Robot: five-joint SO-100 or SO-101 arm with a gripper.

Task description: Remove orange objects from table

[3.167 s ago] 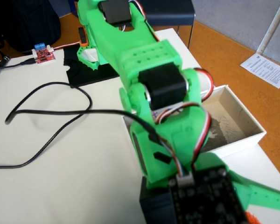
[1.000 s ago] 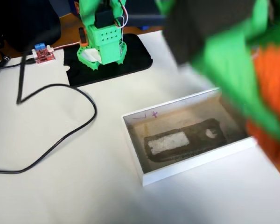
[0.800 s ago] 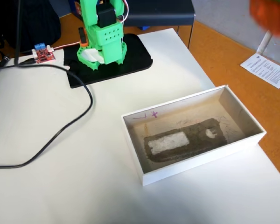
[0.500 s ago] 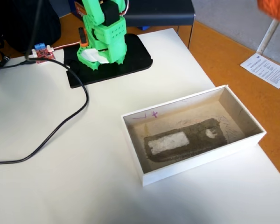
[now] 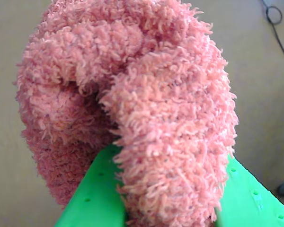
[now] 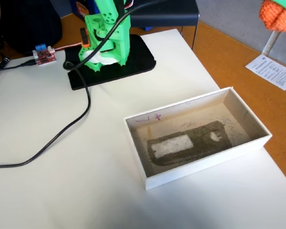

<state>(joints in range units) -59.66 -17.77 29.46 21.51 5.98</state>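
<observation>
In the wrist view the orange fuzzy lump [image 5: 146,109] fills most of the frame. It is pinched between my green gripper's [image 5: 170,189] two fingers [image 5: 92,194], which rise from the bottom edge. The gripper is shut on it. In the fixed view the lump [image 6: 278,15] hangs at the top right corner, beyond the off-white table's [image 6: 47,191] edge and over the orange-brown floor. Only a bit of the green gripper shows above it in that view; the green arm base [image 6: 107,33] shows at the back of the table.
A shallow white box [image 6: 200,171] with a grey-stained inside lies on the table's right half. A black base plate [image 6: 138,62], a small red circuit board [image 6: 44,56] and a black cable [image 6: 62,138] lie at the back left. A paper sheet [image 6: 271,71] lies on the floor.
</observation>
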